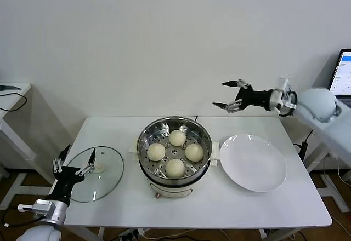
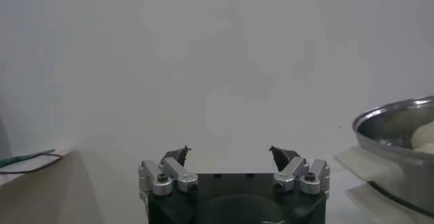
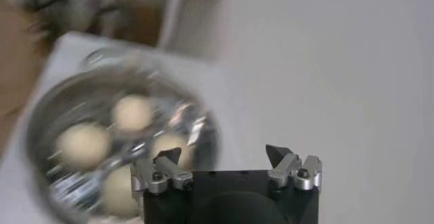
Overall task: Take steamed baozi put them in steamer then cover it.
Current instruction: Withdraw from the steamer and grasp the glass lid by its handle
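White table (image 1: 109,208) was seen bearing the steamer (image 1: 174,167), four steamed baozi (image 1: 175,167) inside, at seven o'clock from the right gripper (image 1: 230,94), fingers apart; left gripper (image 1: 74,161) likewise spread.

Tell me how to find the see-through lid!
Start at the white table and find the shiny steamer in the middle, holding four baozi. On the robot's left of it lies the glass lid, flat on the table. Unlike the white plate on the other side, it is clear, with a knob.
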Motion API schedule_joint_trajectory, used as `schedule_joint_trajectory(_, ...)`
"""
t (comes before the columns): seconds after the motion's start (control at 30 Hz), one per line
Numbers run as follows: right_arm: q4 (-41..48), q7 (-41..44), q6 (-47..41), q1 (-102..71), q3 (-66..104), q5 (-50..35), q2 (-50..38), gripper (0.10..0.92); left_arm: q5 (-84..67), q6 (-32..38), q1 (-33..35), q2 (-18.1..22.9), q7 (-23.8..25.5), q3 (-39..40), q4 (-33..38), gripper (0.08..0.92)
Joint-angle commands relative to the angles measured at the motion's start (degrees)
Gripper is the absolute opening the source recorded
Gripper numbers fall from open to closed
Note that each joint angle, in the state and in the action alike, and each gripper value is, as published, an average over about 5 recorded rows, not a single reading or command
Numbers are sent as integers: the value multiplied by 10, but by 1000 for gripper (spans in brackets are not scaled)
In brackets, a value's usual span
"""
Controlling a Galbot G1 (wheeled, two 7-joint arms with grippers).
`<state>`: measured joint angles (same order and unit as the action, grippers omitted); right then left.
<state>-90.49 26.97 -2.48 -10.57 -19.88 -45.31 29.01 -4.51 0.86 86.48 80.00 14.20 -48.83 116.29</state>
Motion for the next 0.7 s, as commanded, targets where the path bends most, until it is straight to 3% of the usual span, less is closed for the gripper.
schedule_joint_trajectory(0.03, -69, -242, 99, -424, 412, 26, 77, 823, 8, 17, -4, 4, -8, 10, 0, 823)
schedule_joint_trajectory(0.23, -153, -301, 147, -573, 503, 93, 215, 823, 16, 27, -5, 5, -13, 15, -2, 823)
schedule_joint_trajectory(0.53, -223, -337, 231, -709, 503, 198, 386, 823, 31, 26, 4, -7, 8, 29, -2, 823)
schedule_joint_trajectory(0.7, -225, -347, 249, -733, 495, 220, 435, 823, 111, 88, 5, -8, -3, 42, -20, 823)
